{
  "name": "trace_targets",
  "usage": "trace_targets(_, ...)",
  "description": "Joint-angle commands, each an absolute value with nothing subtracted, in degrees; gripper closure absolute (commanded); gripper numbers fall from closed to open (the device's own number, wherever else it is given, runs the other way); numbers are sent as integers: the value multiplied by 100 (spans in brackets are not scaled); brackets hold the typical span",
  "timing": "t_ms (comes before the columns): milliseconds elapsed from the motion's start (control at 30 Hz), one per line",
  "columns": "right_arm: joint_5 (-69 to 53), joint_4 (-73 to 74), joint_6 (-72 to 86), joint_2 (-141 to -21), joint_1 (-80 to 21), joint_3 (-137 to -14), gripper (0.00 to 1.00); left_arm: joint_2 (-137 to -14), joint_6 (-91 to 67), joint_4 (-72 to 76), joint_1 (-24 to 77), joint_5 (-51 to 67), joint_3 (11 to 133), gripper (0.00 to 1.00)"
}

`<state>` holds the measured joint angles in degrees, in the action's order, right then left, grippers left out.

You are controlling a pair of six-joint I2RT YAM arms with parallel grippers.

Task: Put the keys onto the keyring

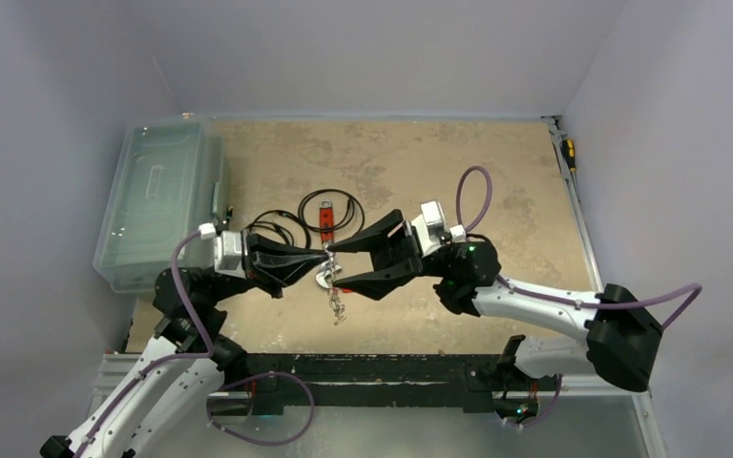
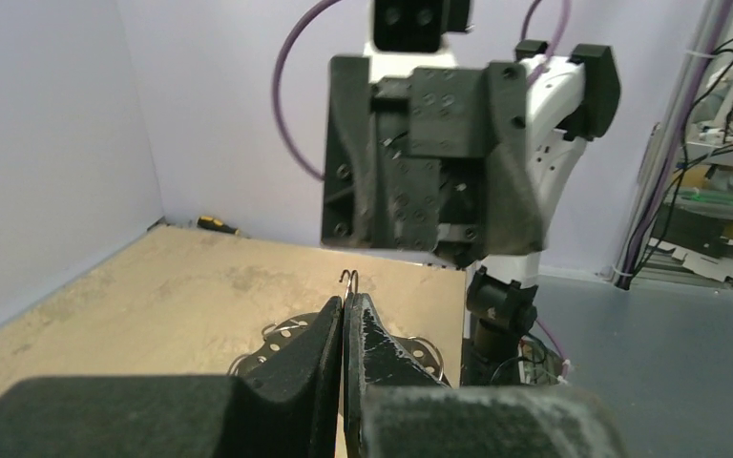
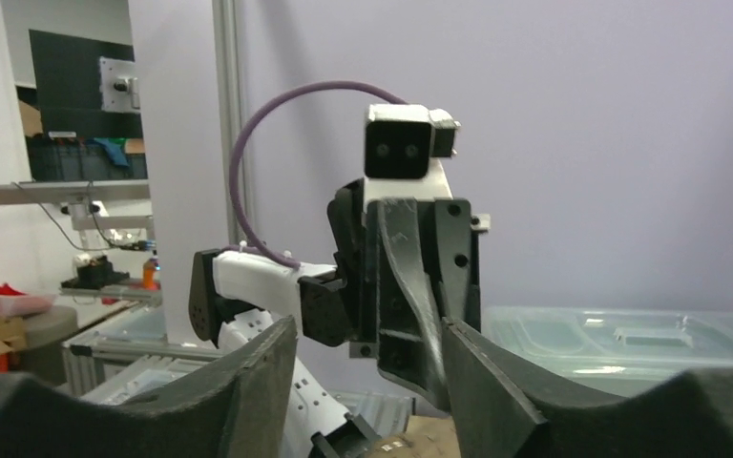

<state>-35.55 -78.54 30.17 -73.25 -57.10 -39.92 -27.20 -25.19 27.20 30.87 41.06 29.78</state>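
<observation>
1. The left fingers [image 2: 332, 334] are pressing fully together and pinching the keyring [image 2: 348, 278] just below its hooked end. That thin wire tip is poking up past the fingertips.
2. The right fingers [image 1: 367, 240] are standing well apart and gripping nothing. They are facing the hooked end head-on, with the tip of the far finger right at it.
3. The keys [image 1: 325, 278] are showing as a small silvery cluster just on the arm-base side of the hooked end. A thin chain is trailing further from it toward the near edge, so the bundle's long axis is running away from the hook.
4. Whether the bundle is hanging or lying on the surface [image 1: 439, 172], I cannot tell.
5. Judging from this, the free right arm is the one placed to fetch a key. The coming move is turning on getting a key's hole onto that open wire tip, and the keys are sitting just off the hook toward the arm bases.
6. Black cables [image 1: 282, 227] and an orange-handled wrench [image 1: 324, 218] are lying beyond the hooked end. A clear bin [image 1: 162, 205] is sitting further to its left, and a screwdriver [image 1: 568, 153] far to its right. None of these is blocking the gap between the fingers.
</observation>
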Motion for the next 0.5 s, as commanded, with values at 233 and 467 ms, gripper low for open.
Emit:
trace_targets(233,-2481,-4267,767,-5866,-5783,-4213,33,-2864,-1586,1562,3083,3718,3442,100)
trace_targets(467,-2172,-855,-822,-5631,-5762,-5260,45,-3007,-1103,713,3173,3536,3664,100)
